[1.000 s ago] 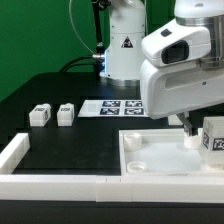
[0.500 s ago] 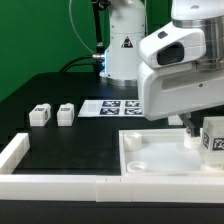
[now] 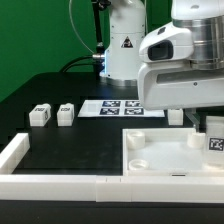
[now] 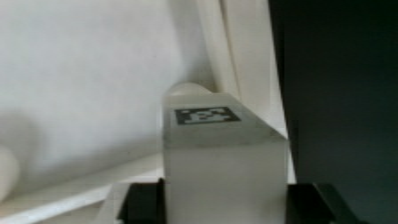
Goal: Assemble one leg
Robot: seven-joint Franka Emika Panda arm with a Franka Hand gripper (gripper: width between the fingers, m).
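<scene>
Filling the gap between the fingers [image 4: 146,205], the leg [image 4: 222,150] seems clamped.

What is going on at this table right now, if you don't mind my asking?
The Panda arm holds one leg between its jaws, tag toward the wrist camera, at a corner of the large white panel. Whether it sits in a socket yet cannot be told. Two more legs stand loose on the black table at the exterior view's left, and a fourth white block, probably another leg, stands behind the panel near the marker board.
</scene>
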